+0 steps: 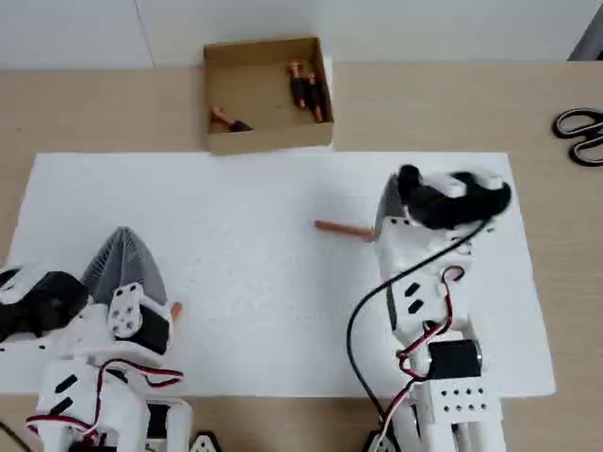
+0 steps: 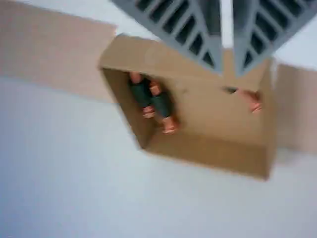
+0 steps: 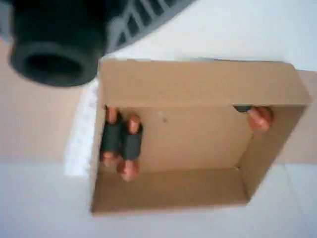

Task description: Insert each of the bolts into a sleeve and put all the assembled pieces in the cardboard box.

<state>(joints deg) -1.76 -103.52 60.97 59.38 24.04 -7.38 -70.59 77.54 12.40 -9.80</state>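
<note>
Bolt end (image 1: 175, 309), orange, pokes out beside the left arm at the near left of the white foam sheet (image 1: 236, 282). The left hand (image 1: 122, 235) rests low over the foam, grey fingers nearly together and holding nothing. Farther back, the cardboard box (image 1: 268, 141) sits on the wooden surface (image 1: 94, 113) at the foam's far edge. One assembled piece (image 1: 229, 121) lies by its left wall and two more (image 1: 309, 89) lie side by side at its right wall. A loose bolt (image 1: 341, 228) lies on the foam, just beside the right arm. The right hand (image 3: 94, 29) appears to grip a black sleeve (image 3: 53, 47). Scissors (image 1: 579, 137) lie at the far right.
</note>
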